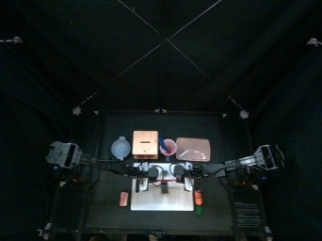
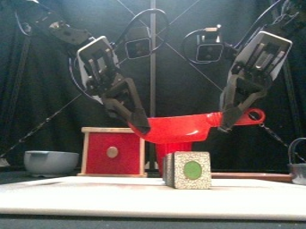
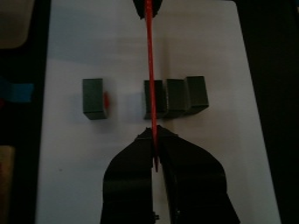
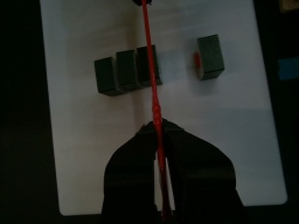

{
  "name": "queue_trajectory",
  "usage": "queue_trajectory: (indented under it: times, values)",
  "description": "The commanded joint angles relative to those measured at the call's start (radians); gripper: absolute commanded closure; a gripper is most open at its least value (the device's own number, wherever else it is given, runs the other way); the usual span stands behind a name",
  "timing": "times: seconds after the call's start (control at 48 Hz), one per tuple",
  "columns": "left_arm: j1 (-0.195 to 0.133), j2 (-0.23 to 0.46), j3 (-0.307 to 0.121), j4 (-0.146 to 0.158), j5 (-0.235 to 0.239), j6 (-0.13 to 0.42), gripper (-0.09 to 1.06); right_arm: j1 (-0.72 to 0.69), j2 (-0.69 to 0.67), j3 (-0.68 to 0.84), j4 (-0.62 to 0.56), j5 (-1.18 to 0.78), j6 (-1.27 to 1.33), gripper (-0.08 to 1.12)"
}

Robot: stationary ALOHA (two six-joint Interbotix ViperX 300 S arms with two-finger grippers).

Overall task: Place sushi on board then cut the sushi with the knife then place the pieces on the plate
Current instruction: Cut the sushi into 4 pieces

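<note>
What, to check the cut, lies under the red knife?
The sushi roll on the white board, one piece apart; the knife crosses the roll's end block and hides a strip beneath.

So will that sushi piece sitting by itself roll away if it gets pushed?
Probably not: the lone piece looks blocky with flat sides, so it would likely slide on the white board. It stands narrow, so a high push might tip it. It looks rigid, not squishy.
</note>
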Motion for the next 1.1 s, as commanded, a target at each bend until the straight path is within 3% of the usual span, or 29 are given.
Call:
queue_trajectory:
  times: [0.021, 0.438, 1.104]
  values:
    - [-0.014, 0.0, -0.023, -0.034, -0.002, 0.0, 0.6, 0.015, -0.026, -0.006, 0.023, -0.018, 0.002, 0.65]
    - [-0.018, 0.017, -0.031, -0.069, 0.0, 0.0, 0.6, 0.023, 0.008, 0.018, 0.069, -0.043, 0.002, 0.65]
    - [-0.025, 0.037, -0.028, -0.089, 0.0, -0.002, 0.6, 0.038, 0.063, 0.017, 0.083, -0.055, 0.002, 0.65]
